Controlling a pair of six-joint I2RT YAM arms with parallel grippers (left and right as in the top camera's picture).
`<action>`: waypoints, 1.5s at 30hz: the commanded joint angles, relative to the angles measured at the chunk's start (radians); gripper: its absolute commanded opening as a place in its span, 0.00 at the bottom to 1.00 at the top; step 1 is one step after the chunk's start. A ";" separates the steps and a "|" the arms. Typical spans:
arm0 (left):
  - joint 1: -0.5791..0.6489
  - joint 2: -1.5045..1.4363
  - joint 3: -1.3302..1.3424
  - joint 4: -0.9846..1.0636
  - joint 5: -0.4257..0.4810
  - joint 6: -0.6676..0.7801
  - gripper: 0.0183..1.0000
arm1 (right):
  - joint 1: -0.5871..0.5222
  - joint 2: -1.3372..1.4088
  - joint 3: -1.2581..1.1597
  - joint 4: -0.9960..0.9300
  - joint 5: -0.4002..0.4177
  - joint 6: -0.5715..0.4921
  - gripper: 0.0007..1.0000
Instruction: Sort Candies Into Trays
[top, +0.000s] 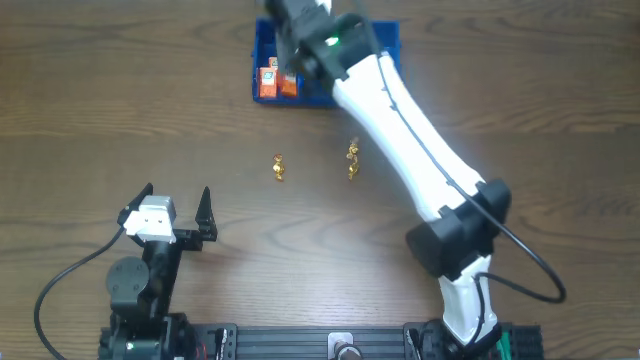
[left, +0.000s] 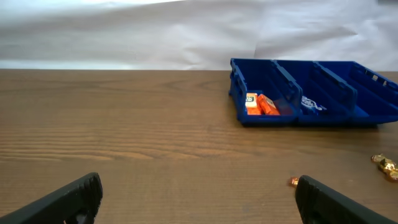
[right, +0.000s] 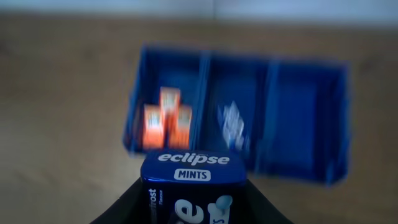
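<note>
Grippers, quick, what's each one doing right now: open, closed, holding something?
Left gripper: open, holding nothing.
Right gripper: closed on a blue candy tin.

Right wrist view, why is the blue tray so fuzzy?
Right wrist view: the blue tray and orange candy boxes behind are out of focus, while the mint tin in the right end effector is sharp; top view: that end effector is smeared; left wrist view: everything looks crisp.

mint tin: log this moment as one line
right end effector shut on dark blue mint tin, near blue three-compartment plastic tray | left end effector open, apart | gold-wrapped candies loose outside tray
</note>
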 joint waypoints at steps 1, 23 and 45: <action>0.000 -0.006 -0.020 -0.034 0.018 0.014 1.00 | -0.069 0.064 0.004 0.145 0.061 -0.124 0.04; 0.000 -0.006 -0.020 -0.034 0.018 0.014 1.00 | -0.125 0.301 0.002 0.241 -0.011 -0.120 1.00; 0.000 -0.006 -0.020 -0.034 0.018 0.014 1.00 | 0.107 0.287 0.207 -0.378 -0.156 -0.026 1.00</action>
